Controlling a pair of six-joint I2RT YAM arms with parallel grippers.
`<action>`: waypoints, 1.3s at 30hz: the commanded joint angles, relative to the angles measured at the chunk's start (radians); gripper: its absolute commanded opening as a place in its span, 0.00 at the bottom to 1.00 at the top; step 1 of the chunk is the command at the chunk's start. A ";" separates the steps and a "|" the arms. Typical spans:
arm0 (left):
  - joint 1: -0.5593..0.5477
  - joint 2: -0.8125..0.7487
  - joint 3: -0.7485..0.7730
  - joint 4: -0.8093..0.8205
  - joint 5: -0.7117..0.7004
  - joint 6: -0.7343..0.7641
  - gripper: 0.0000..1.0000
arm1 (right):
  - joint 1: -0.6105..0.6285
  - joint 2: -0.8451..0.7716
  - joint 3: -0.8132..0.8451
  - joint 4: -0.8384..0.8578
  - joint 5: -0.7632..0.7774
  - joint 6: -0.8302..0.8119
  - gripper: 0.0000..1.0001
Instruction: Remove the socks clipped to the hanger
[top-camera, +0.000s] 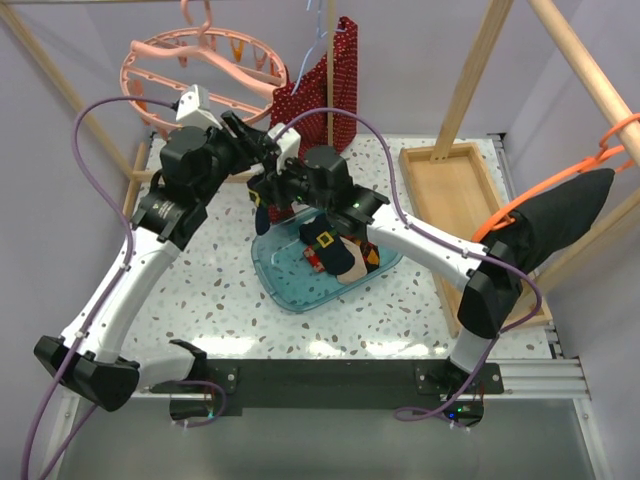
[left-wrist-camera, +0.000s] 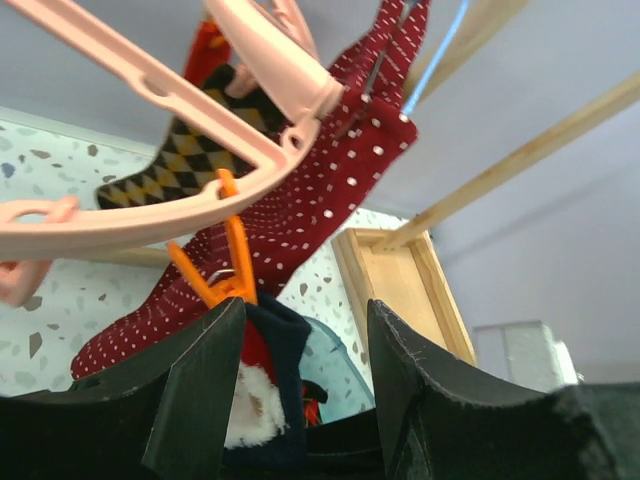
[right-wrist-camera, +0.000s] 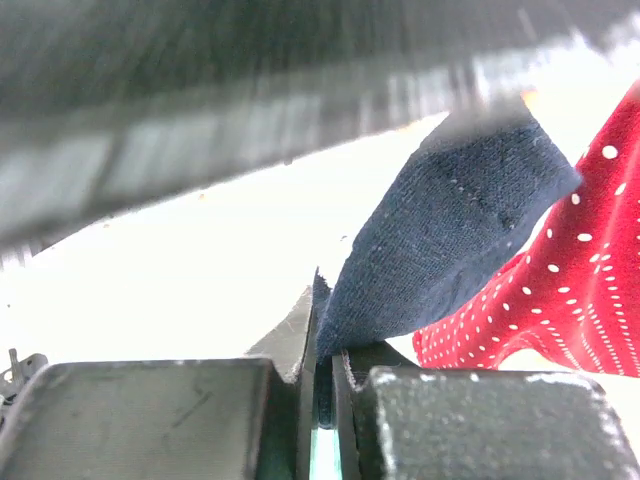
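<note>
My right gripper (right-wrist-camera: 325, 385) is clamped on the dark navy knitted sock (right-wrist-camera: 440, 250) hanging below the orange plastic clip (left-wrist-camera: 228, 262); my left gripper (left-wrist-camera: 305, 325), jaws apart, sits just beneath

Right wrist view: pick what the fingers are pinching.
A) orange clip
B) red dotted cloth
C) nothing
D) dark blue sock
D: the right gripper is shut on the edge of the dark blue sock, with the red dotted cloth off to the side.
</note>
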 joint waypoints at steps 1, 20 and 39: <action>-0.002 -0.042 0.028 -0.001 -0.152 -0.056 0.57 | 0.004 -0.061 0.005 0.048 -0.009 -0.016 0.00; 0.000 0.014 0.050 -0.040 -0.228 -0.217 0.56 | 0.010 -0.045 0.030 0.041 -0.023 -0.019 0.00; 0.000 0.060 0.024 0.055 -0.225 -0.192 0.63 | 0.036 -0.033 0.039 0.031 -0.018 -0.039 0.00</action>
